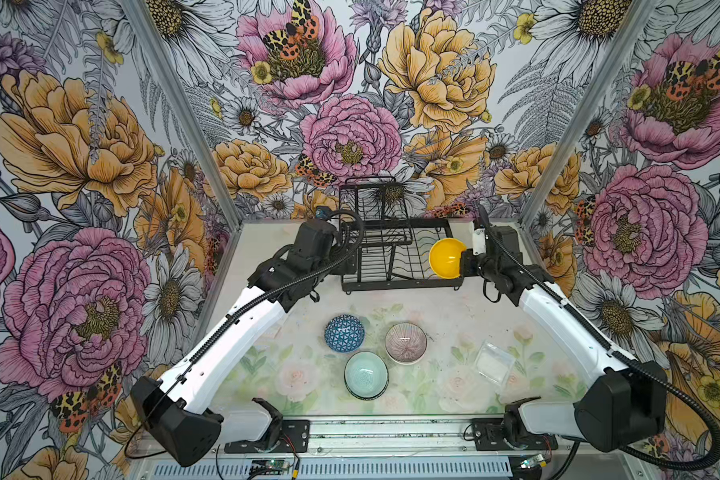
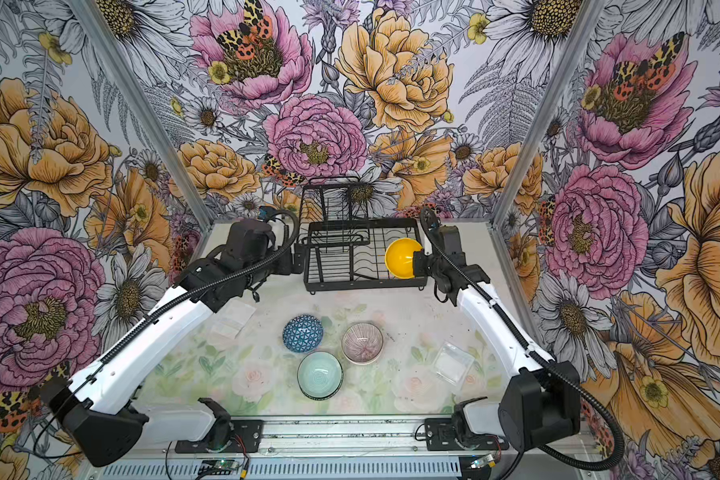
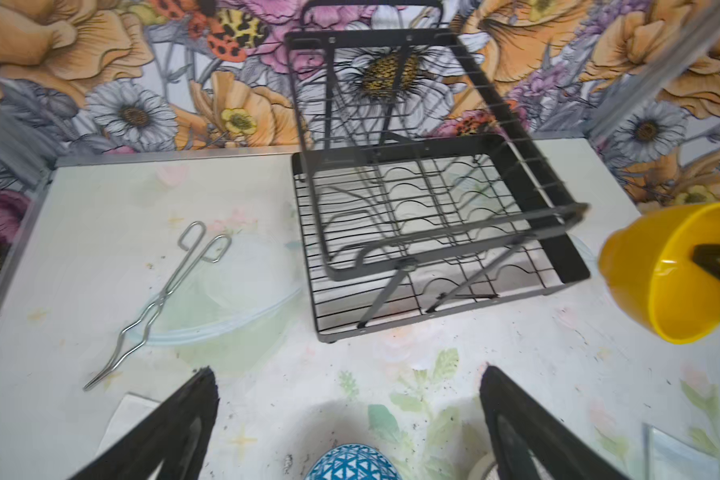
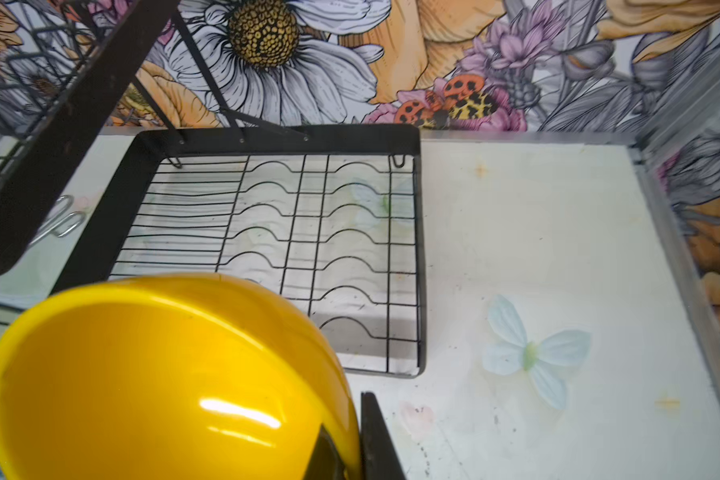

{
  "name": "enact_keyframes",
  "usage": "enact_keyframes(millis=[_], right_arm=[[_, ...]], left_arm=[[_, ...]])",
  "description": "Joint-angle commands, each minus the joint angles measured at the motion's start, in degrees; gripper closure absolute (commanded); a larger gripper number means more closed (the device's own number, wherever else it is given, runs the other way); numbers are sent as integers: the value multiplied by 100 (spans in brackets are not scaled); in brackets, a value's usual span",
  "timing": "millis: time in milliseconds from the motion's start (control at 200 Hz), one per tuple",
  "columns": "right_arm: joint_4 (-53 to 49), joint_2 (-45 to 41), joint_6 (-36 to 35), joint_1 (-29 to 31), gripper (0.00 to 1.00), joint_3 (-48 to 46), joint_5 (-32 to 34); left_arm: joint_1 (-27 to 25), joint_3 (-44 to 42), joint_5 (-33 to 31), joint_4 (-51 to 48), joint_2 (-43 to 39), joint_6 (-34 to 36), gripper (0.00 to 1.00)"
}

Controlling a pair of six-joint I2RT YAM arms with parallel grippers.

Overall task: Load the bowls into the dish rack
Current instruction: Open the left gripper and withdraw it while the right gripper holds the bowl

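Observation:
The black wire dish rack (image 1: 400,286) (image 2: 362,284) (image 3: 566,232) (image 4: 292,139) stands at the back of the table. My right gripper (image 4: 350,449) (image 1: 466,262) is shut on the rim of the plain yellow bowl (image 1: 447,257) (image 2: 403,257) (image 3: 666,274) (image 4: 163,374), held tilted over the rack's right end. My left gripper (image 3: 348,374) is open and empty, hanging in front of the rack's left end, well above and a little behind the blue-patterned bowl (image 1: 344,333) (image 2: 302,333) (image 3: 350,463). The pink-striped bowl (image 1: 405,343) (image 2: 362,343) and the pale teal bowl (image 1: 366,374) (image 2: 319,375) sit on the table nearby.
Thin metal tongs (image 3: 171,291) (image 4: 63,220) lie left of the rack, partly on a clear lid (image 3: 225,307). A clear square tub (image 1: 493,361) (image 2: 454,361) sits at the right front. Another clear tub (image 2: 229,322) lies under the left arm.

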Motion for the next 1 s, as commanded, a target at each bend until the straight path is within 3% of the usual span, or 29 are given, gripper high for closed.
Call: enact_keyframes(millis=[0,130,375,591,996], right_arm=[[1081,388,-735,-18,100,124,931],[2902,877,-1418,-62,100,-304,1206],[6950,1973,-2826,-148,100,-1202,574],[7572,2943,-3145,-235,100,-649,720],[7774,3893,-4135,-247,100,192,615]], left_arm=[[656,-406,186,278,-42,-62,1],[1196,-748,684,628,104,-105,1],[1513,-1111,1201,1012,395,-118,1],[1661,-1398,1585,1261,638,-192,1],[1689,-1292,1744,1337,1328,-202,1]])
